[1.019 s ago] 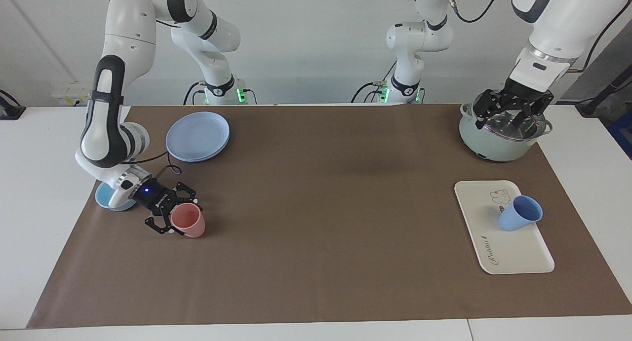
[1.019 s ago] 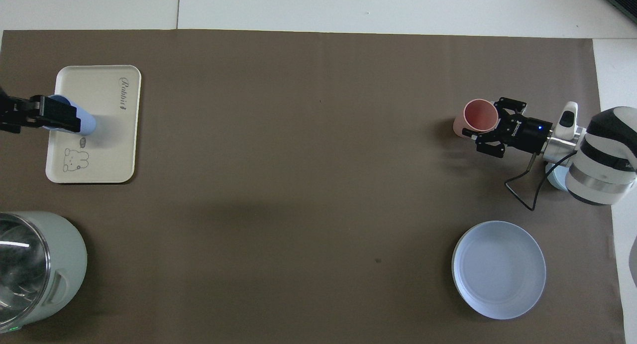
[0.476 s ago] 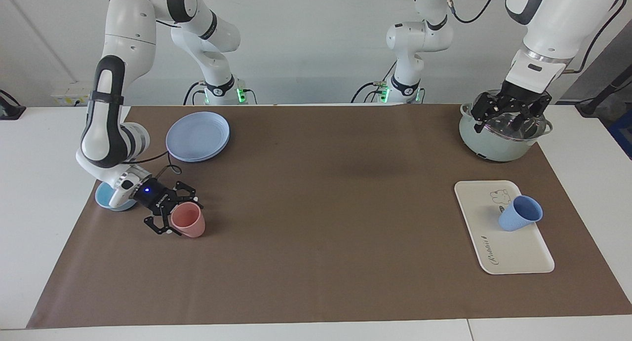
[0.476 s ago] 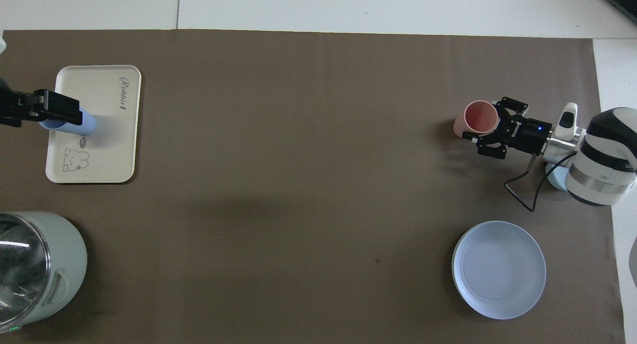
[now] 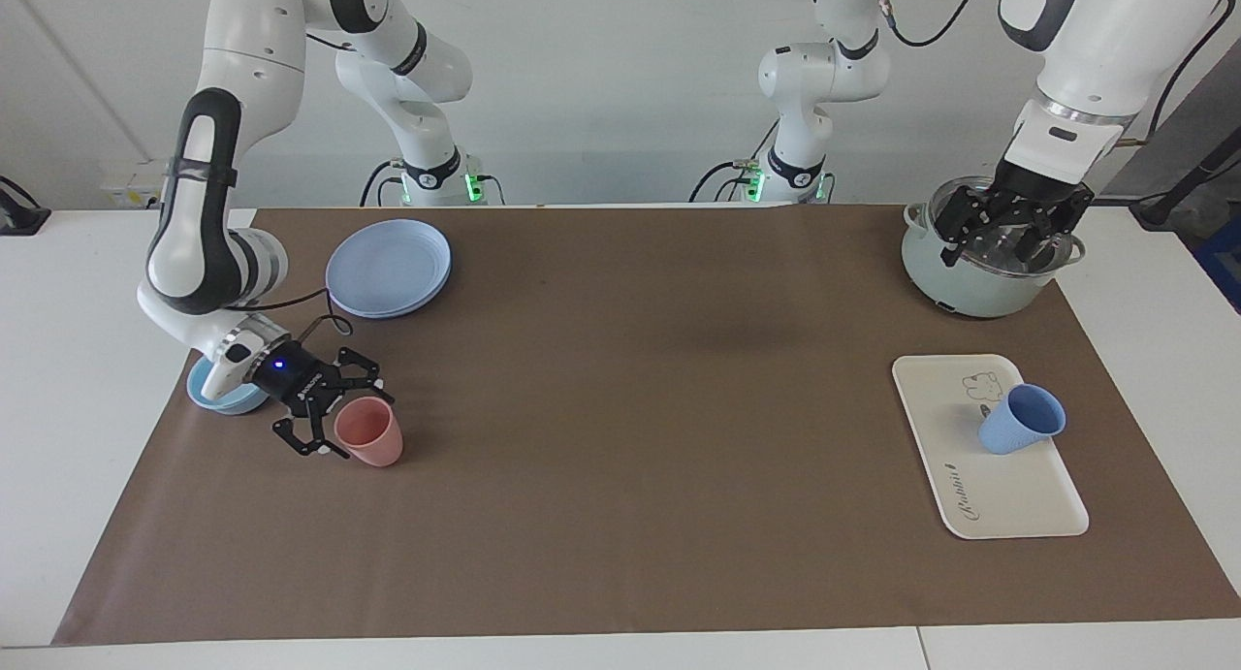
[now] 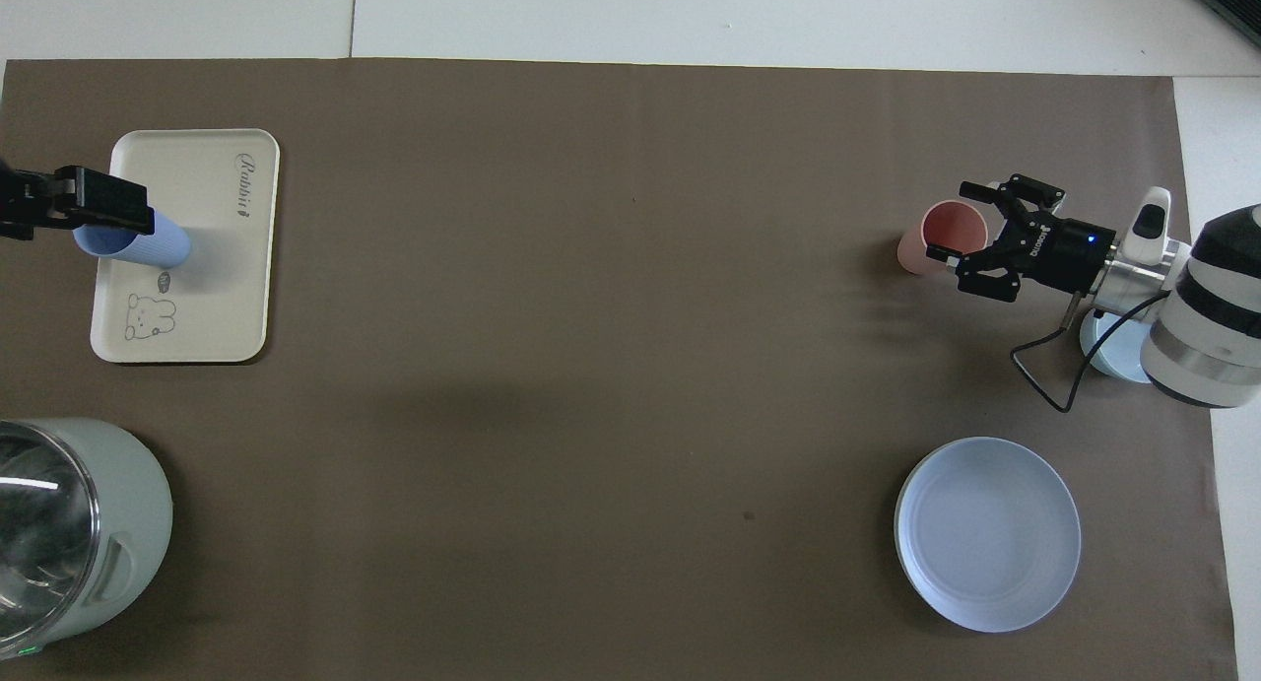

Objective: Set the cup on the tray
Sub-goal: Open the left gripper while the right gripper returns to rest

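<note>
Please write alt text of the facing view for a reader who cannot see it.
A blue cup stands on a cream tray at the left arm's end of a brown-covered table. The left gripper hangs over the tray; the open right gripper is beside a pink cup.

Left gripper hangs raised with fingers spread; right gripper sits low, fingers apart.

this is looking like a robotics lab rather than a home; two white arms are standing bolted at the edge of a white table with green lights glowing at their bases; cables are trailing along a bare white wall; a brown paper sheet is covering the tabletop under the grippers, with plastic tableware lying on it as test props.
</note>
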Tool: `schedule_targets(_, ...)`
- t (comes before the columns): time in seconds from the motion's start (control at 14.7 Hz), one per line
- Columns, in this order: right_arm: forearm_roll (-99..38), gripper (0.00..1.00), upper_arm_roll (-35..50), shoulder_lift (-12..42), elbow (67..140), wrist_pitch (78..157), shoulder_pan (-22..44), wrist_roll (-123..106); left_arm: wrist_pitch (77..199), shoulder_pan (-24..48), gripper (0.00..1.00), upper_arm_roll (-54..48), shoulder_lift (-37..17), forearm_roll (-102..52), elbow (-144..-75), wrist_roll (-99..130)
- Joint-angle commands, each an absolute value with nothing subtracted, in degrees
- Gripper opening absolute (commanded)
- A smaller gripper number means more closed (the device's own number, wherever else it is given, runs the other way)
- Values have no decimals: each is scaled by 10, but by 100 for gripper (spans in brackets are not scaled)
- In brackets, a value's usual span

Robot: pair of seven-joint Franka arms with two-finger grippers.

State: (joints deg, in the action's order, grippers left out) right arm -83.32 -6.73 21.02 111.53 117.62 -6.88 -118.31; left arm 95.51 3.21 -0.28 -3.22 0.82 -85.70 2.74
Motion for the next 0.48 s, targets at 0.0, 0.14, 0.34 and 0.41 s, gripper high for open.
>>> schedule_targets(0.0,-799,100,-67,158,1128,1175,-68,-1103,972,29,100,-4,-24,15,-875,25)
schedule_targets(0.14,-731,100,-67,120,1123,1183,-66,-1001,972,28,100,-4,-24,15,-875,24)
schedule_targets(0.34,-622,100,-68,92,1097,1205,-53,-861,965,24,100,-4,-19,15,-886,6)
schedule_targets(0.41,-580,100,-68,87,1084,1214,-48,-808,955,24,100,-4,-12,15,-901,5)
